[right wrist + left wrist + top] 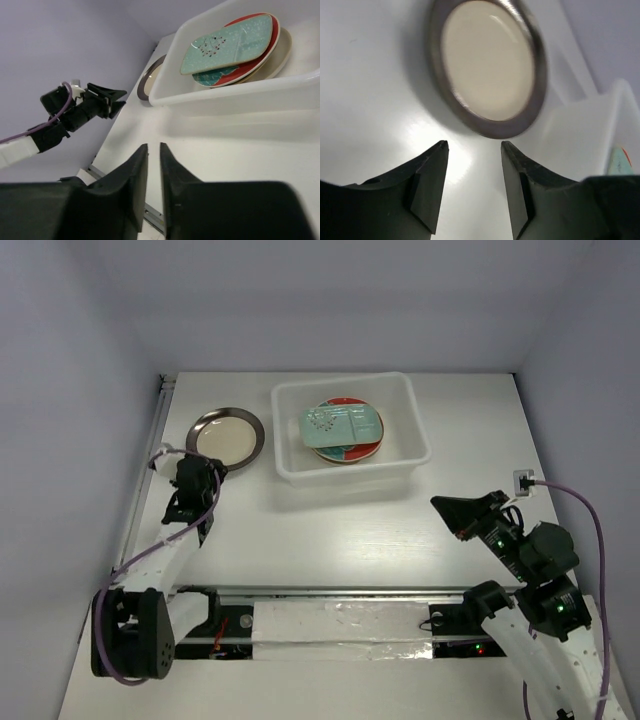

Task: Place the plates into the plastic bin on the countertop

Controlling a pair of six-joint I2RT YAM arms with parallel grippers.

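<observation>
1. Left gripper (474, 145) hovers low over the white matte countertop (370, 75) with its two dark fingers apart and nothing between them. The dark-rimmed cream round plate (487, 65) lies flat just ahead of the fingertips, apparently untouched.
2. The plate's rim sits close to the surface, so a finger that fails to get under the edge would likely push the plate away rather than pinch it.
3. A pinch on that thin, glossy rim could slip as the plate tilts on lifting, dropping it back onto the countertop.
4. Further ahead and to the gripper's right stands the translucent white rectangular plastic bin (580, 135). A carry that runs too low could knock the plate against its near wall.
5. Inside the bin, the pale green rectangular dish (343, 425) already rests on the red-and-teal round plate (365, 452). A hard release could chip or shift that stack.
6. Right gripper (154, 146), well off to the side, has its fingers nearly together and empty, so it poses little risk.
</observation>
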